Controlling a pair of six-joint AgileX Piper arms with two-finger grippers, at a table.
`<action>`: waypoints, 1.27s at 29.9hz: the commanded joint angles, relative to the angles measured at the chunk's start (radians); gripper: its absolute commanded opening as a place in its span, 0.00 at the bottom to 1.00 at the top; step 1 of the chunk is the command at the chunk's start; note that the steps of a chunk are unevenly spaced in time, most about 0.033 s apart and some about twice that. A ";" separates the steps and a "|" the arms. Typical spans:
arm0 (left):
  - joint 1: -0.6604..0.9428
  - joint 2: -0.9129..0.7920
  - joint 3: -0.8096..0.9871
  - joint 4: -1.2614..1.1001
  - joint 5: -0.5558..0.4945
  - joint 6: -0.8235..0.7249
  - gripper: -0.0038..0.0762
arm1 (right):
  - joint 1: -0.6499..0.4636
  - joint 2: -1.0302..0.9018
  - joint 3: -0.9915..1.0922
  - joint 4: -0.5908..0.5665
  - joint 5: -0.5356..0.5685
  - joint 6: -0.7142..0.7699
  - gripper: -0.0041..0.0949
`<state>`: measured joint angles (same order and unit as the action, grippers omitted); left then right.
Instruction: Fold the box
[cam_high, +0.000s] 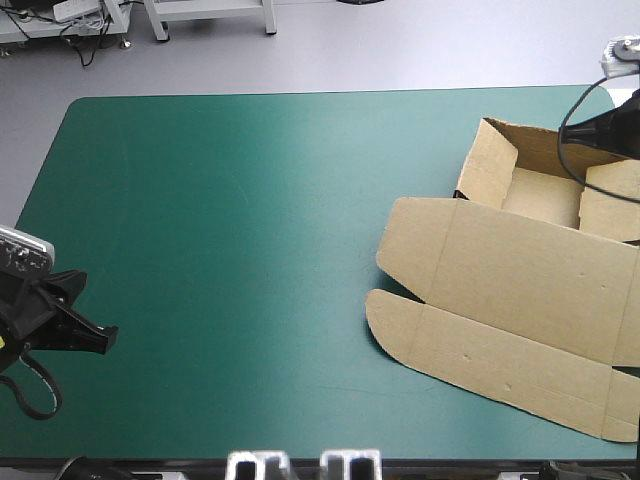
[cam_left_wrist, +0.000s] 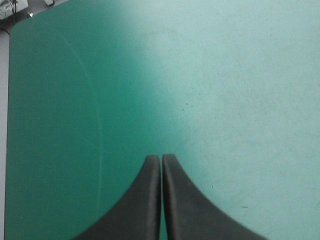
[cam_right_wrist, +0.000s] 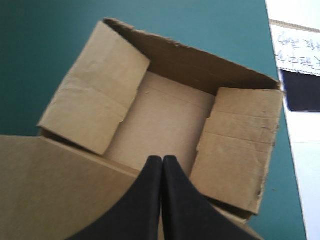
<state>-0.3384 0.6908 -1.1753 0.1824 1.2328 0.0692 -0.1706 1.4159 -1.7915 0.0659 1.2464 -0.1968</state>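
I log the box as plain brown board, one even shade across its sheet. The table's cover reads flat teal-green. From here the left gripper and right gripper show solid black.

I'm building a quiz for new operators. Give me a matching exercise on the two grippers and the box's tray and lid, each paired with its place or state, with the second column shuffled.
Column one:
1. left gripper
2. right gripper
3. tray
4. lid

Column two:
A. lying flat on the cover, on the tray's near side
B. shut, above the tray's floor
C. walls raised, by the table's far right corner
D. shut, over bare cover

Pairs: 1-D, 2-B, 3-C, 4-A.
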 joint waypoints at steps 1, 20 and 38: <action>-0.008 -0.031 0.021 -0.023 -0.110 -0.009 0.03 | 0.041 -0.134 0.078 0.036 -0.018 -0.007 0.02; -0.008 -0.389 0.567 -0.258 -0.264 0.073 0.03 | 0.059 -0.736 0.875 0.162 -0.247 -0.102 0.02; -0.008 -0.471 0.657 -0.275 -0.258 0.109 0.03 | 0.059 -1.061 1.235 0.175 -0.285 -0.131 0.02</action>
<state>-0.3384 0.2063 -0.4949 -0.0758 1.0336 0.1749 -0.1137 0.3720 -0.5570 0.2239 1.0237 -0.3197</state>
